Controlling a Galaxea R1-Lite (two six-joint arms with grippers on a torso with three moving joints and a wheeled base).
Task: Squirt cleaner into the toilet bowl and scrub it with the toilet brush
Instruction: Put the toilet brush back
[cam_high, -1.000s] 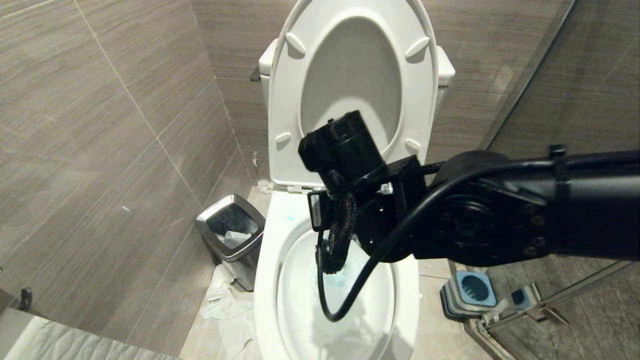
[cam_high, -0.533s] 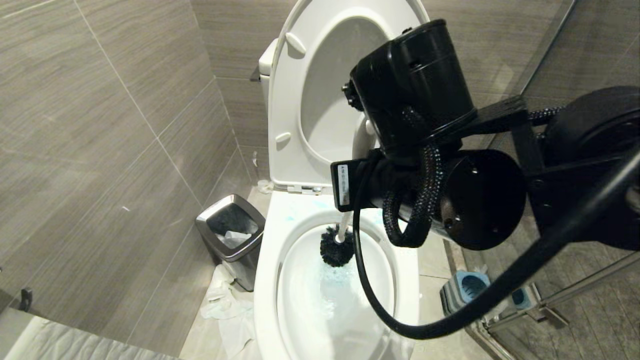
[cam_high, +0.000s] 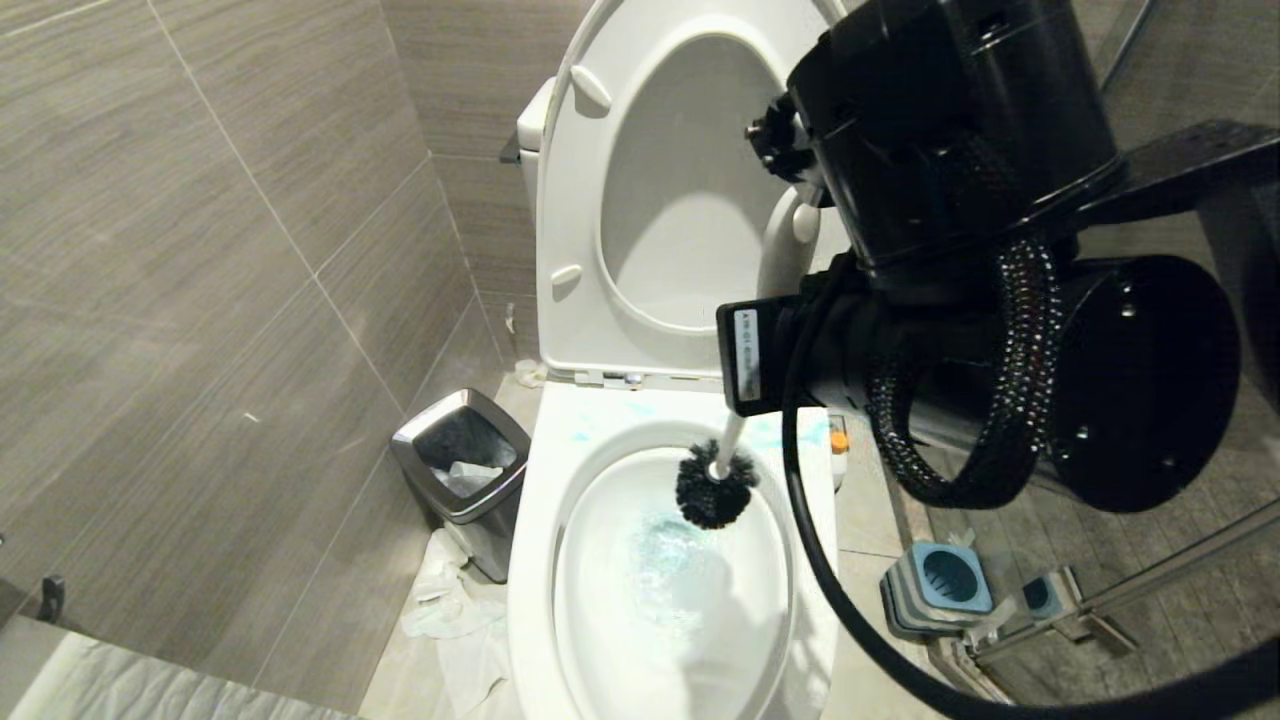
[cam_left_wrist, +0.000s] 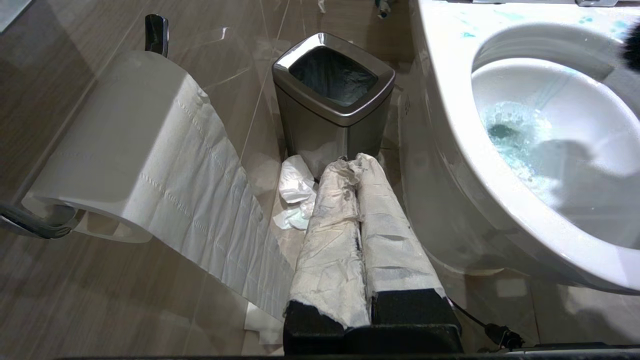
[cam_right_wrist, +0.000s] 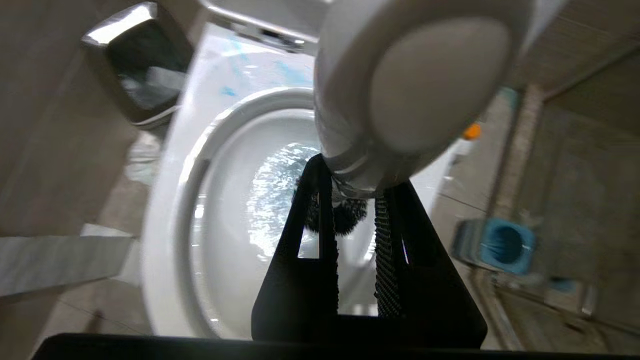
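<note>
The toilet bowl (cam_high: 540, 520) stands open with seat and lid raised, and bright blue foamy liquid (cam_high: 668, 560) lies in its water. My right gripper (cam_right_wrist: 354, 178) is shut on the toilet brush's white handle (cam_high: 785, 240). The dark brush head (cam_high: 714, 490) hangs just above the water at the bowl's far right side. In the head view my right wrist (cam_high: 960, 330) hides the fingers. The cleaner's orange cap (cam_high: 838, 438) shows at the bowl's right, behind the arm. My left gripper (cam_left_wrist: 352, 165), wrapped in paper, is shut and parked low beside the bowl (cam_left_wrist: 450, 125).
A steel-rimmed waste bin (cam_high: 460, 465) stands left of the toilet, with crumpled paper (cam_high: 440, 600) on the floor before it. The blue and grey brush holder (cam_high: 940, 585) sits on the floor at the right, by a glass door. A paper roll (cam_left_wrist: 125, 145) hangs near my left gripper.
My right arm has risen and swung right, closer to the head camera. The brush head has come up from the water and shifted to the bowl's far right.
</note>
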